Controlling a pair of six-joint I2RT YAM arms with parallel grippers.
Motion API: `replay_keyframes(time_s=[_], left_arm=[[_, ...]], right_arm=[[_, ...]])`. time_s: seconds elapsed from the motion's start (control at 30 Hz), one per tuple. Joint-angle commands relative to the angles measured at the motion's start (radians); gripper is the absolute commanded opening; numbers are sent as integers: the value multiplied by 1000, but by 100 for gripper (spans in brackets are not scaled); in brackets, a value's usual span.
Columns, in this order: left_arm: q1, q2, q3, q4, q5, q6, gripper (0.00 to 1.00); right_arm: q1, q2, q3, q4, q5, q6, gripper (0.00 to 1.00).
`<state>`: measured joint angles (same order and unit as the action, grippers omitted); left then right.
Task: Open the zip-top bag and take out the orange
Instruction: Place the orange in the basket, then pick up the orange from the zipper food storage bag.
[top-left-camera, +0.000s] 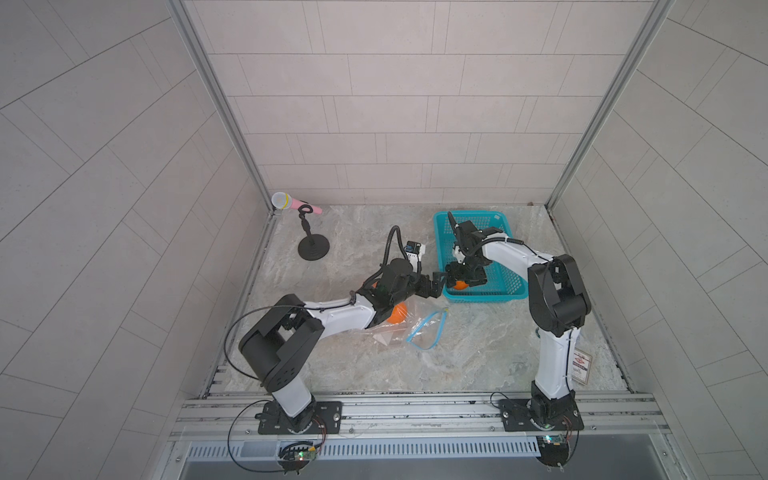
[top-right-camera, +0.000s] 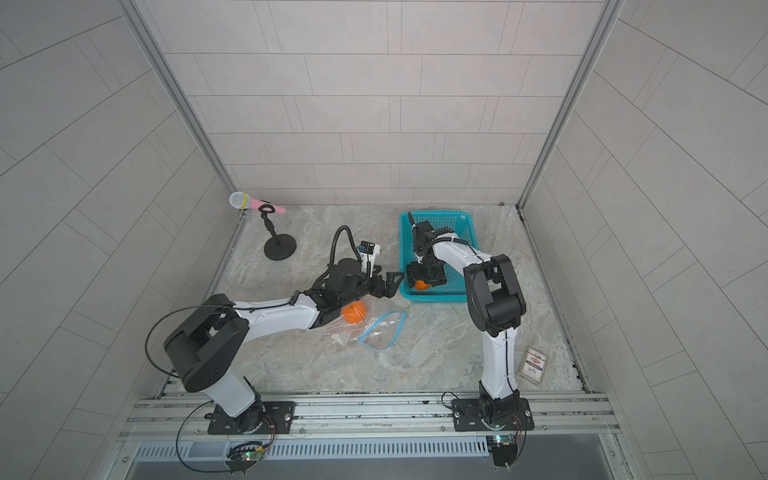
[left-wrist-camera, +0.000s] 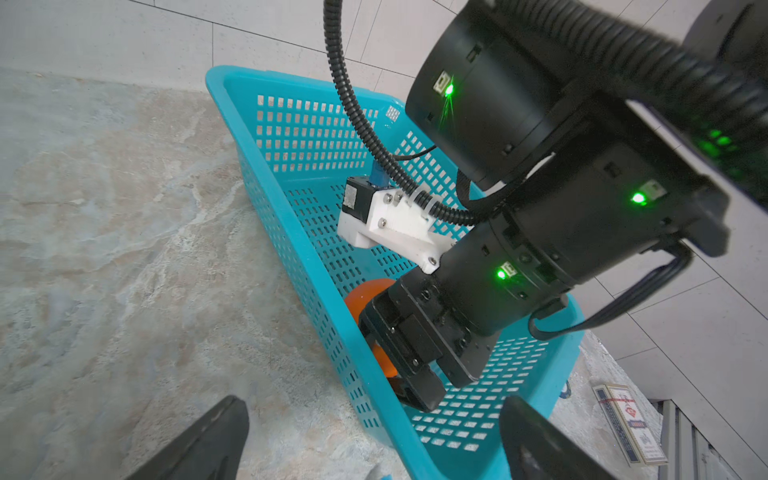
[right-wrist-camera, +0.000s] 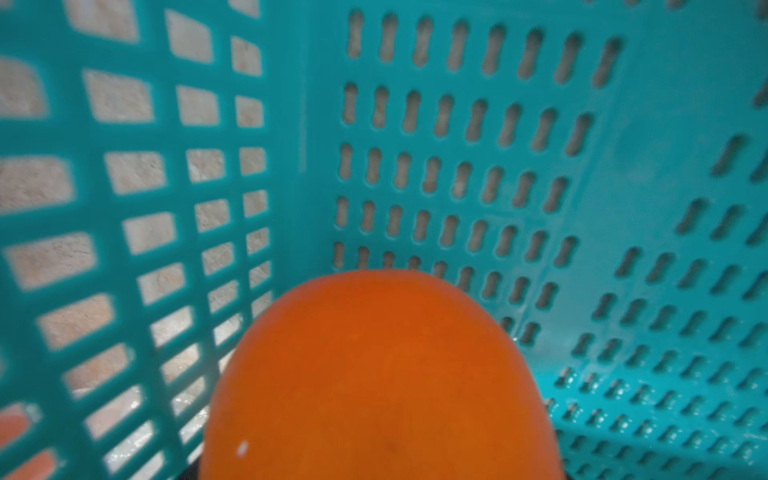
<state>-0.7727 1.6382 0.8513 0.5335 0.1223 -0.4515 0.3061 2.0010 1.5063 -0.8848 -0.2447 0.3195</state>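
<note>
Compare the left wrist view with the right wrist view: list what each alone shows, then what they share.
Left wrist only: the right gripper down in the teal basket, its fingers on either side of the orange; the open left gripper; and a playing-card box on the table.
Right wrist only: a close-up of the basket's inside corner behind the fruit.
Both: the teal basket and the orange inside it.

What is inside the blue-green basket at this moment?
An orange is in a corner of the basket, under the right claw. The right arm covers part of the floor; whether the claw grips it is hidden.
</note>
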Motion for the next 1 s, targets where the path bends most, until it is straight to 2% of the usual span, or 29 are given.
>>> replay_keyframes(time_s=[0.0, 0.1, 0.13, 0.3, 0.37, 0.43, 0.5, 0.57, 0.63, 0.7, 0.8, 0.87, 0.97], left_arm=[[-4, -87, -35, -30, -37, 13, 100], [-4, -152, -57, -66, -47, 20, 100], [-4, -172, -65, -77, -47, 22, 100], [-4, -317, -138, -168, -110, 25, 100], [-2, -402, -176, -232, -143, -8, 100], [13, -494, -215, -312, -131, -36, 100], [27, -561, -246, -381, -125, -44, 100], [34, -616, -298, -394, -148, -57, 100], [40, -646, -360, -335, -162, -67, 93], [50, -637, -384, -310, -179, -67, 77], [66, -571, -397, -238, -112, -94, 69], [67, -513, -395, -199, -80, -92, 57], [66, -449, -393, -194, -126, -84, 55]], right_arm=[[4, -44, 27, -51, 30, -11, 82], [7, -102, 25, -39, 27, -10, 86], [8, -121, 24, -38, 19, -11, 100], [31, -258, -8, -12, 21, -5, 100], [74, -348, -58, 18, 55, 2, 100], [140, -470, -152, 88, 73, 12, 99], [189, -586, -267, 175, 36, 41, 96], [236, -696, -413, 302, -8, 74, 89], [307, -795, -544, 396, 6, 105, 85], [392, -901, -665, 467, 48, 142, 83], [492, -1015, -816, 619, 47, 177, 79], [527, -1037, -875, 692, 51, 178, 78], [551, -1006, -952, 822, 75, 150, 74]])
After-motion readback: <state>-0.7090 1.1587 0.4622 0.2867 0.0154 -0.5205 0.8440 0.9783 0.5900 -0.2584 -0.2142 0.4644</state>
